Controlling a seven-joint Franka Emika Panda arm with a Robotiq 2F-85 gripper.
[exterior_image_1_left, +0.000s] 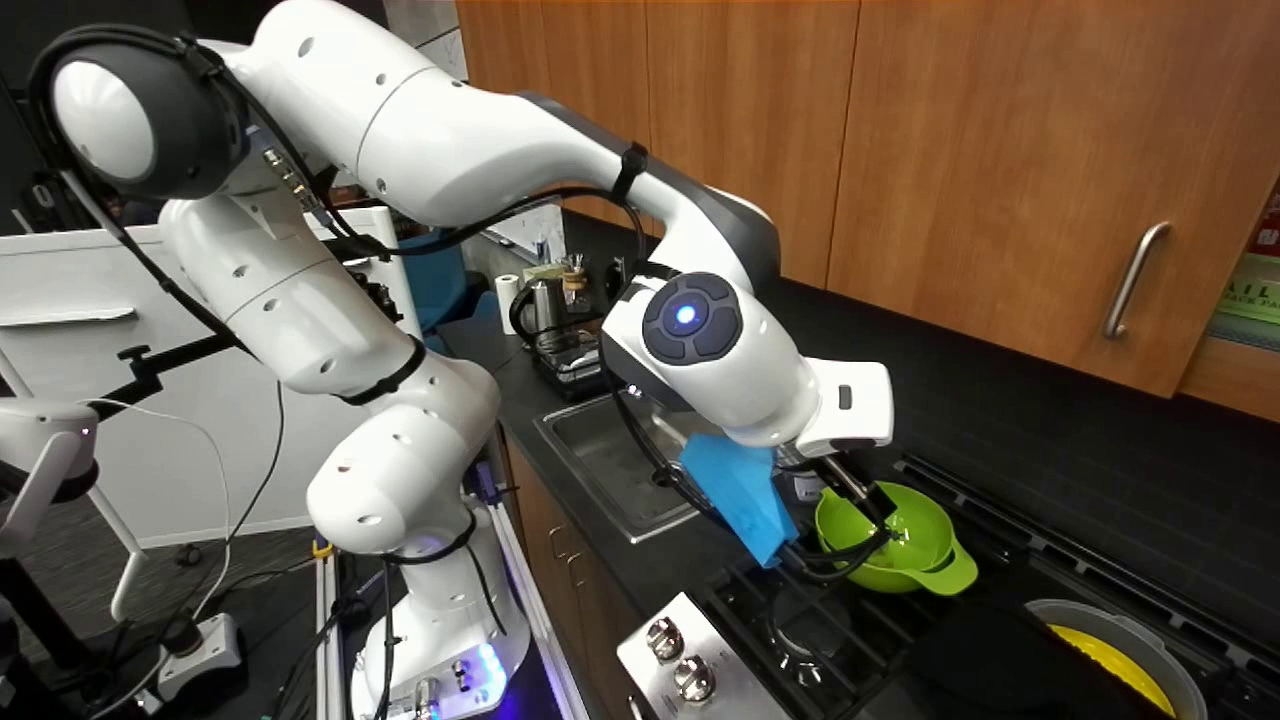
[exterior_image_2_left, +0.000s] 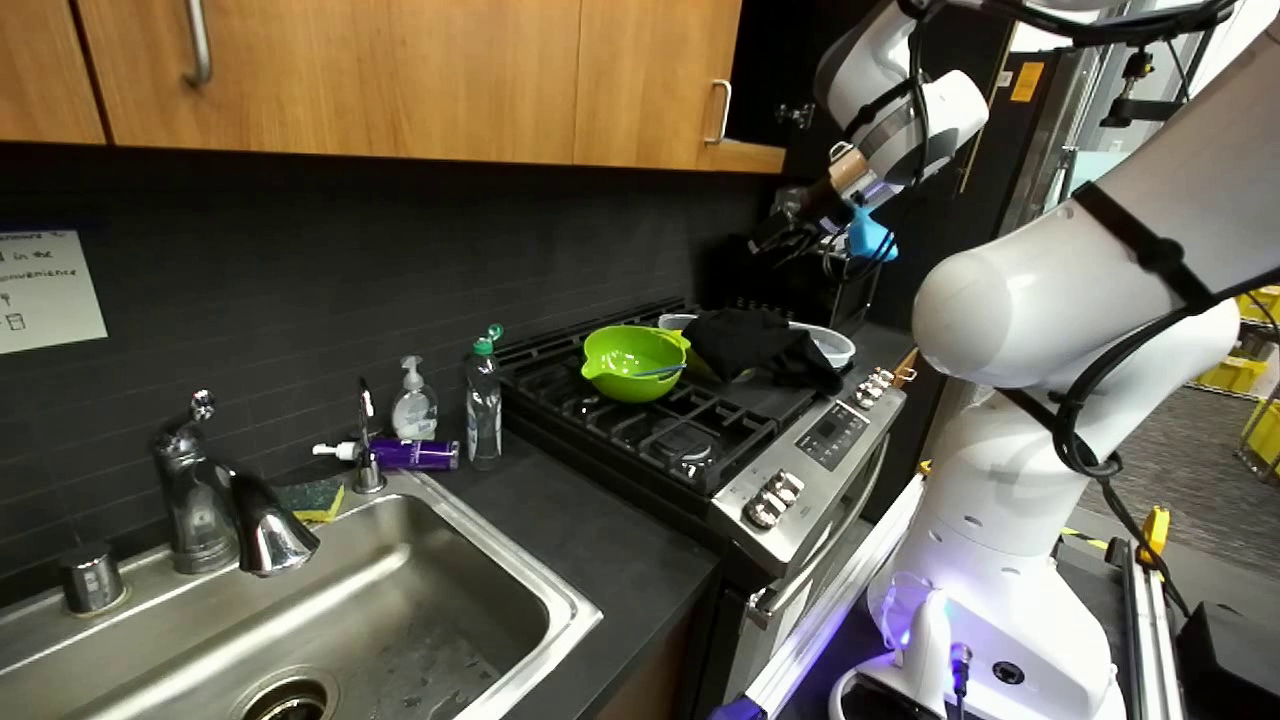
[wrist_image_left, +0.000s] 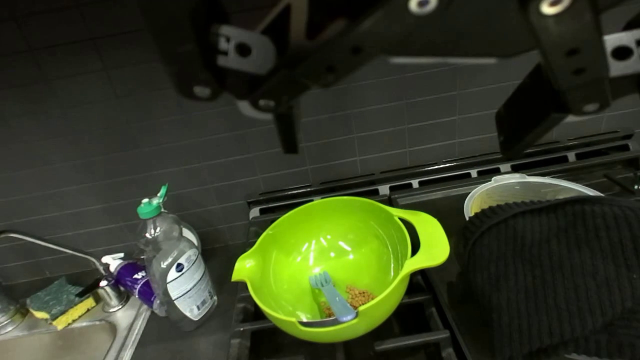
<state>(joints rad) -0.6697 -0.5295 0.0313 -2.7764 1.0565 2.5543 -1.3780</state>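
Lime-green mixing bowl (wrist_image_left: 345, 225) seen below the spread, empty end effector (wrist_image_left: 400, 137)
Its spout-to-handle axis is laid roughly parallel to the jaw spread.

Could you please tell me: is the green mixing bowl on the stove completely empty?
Not empty: in the wrist view, the green mixing bowl holds a blue fork and some small brown pellets.

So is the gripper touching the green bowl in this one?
Apart: in an exterior view the gripper hangs well above and off to the side of the green bowl, with a plain gap between them.
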